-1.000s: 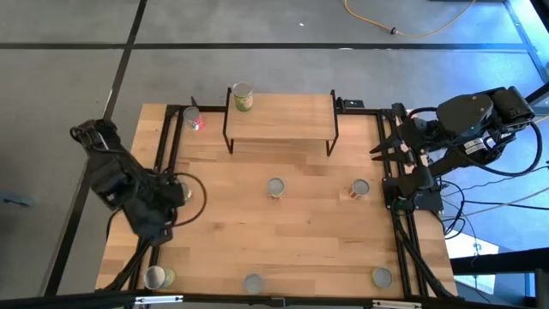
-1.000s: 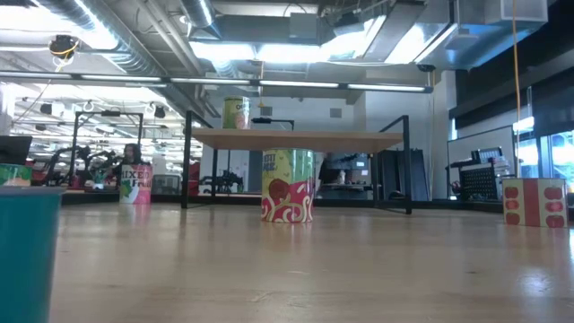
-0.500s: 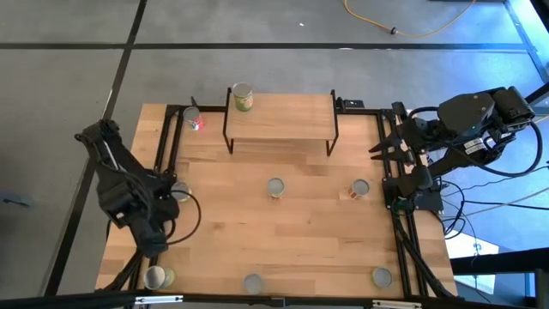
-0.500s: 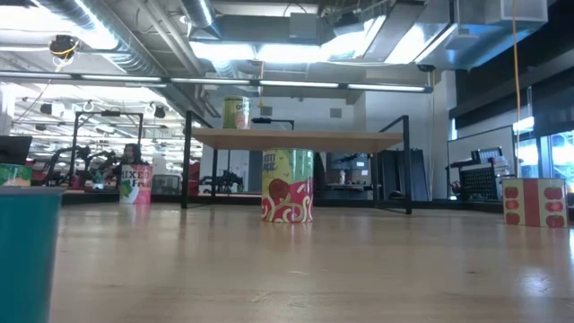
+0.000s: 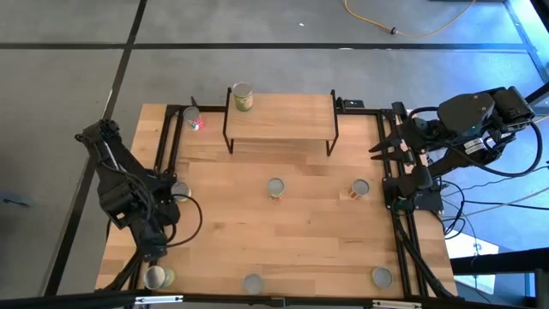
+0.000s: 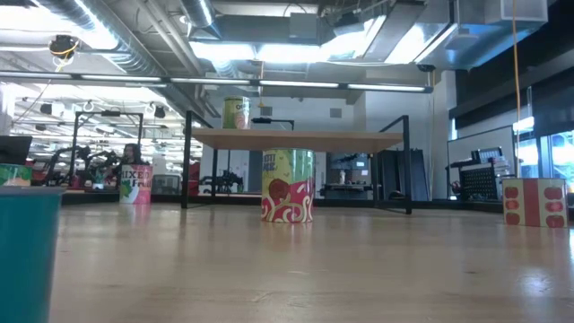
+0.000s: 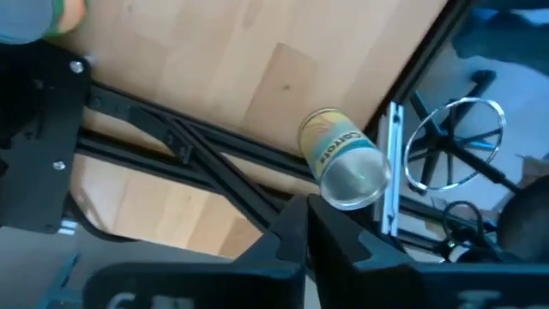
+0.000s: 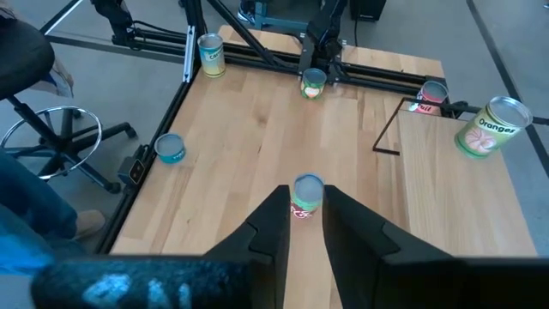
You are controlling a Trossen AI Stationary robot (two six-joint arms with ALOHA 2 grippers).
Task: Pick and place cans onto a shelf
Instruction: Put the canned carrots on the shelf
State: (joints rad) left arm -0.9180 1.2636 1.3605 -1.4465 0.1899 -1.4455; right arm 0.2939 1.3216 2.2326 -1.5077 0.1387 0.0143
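The shelf (image 5: 283,116) stands at the table's far middle, and a green can (image 5: 243,96) stands upright on its left end. Other cans stand upright on the table: one at the middle (image 5: 274,187), one at the right (image 5: 359,188), a red one beside the shelf (image 5: 196,120), one by the left arm's base (image 5: 180,189). A yellow can (image 7: 343,159) stands at the near left corner (image 5: 154,276). My left gripper (image 7: 307,225) is shut and empty, above and short of the yellow can. My right gripper (image 8: 306,227) is narrowly open and empty at the right edge (image 5: 377,150).
Two more cans stand at the near edge (image 5: 253,283) and the near right corner (image 5: 381,276). Black frame rails (image 5: 163,163) run along the table's left and right sides. In the low view a teal can (image 6: 27,256) stands close at the left.
My left arm has swung back from over the table toward the left edge. Its gripper has gone toward the near edge and the yellow corner can. The can by the arm's base, covered a second ago, now shows.
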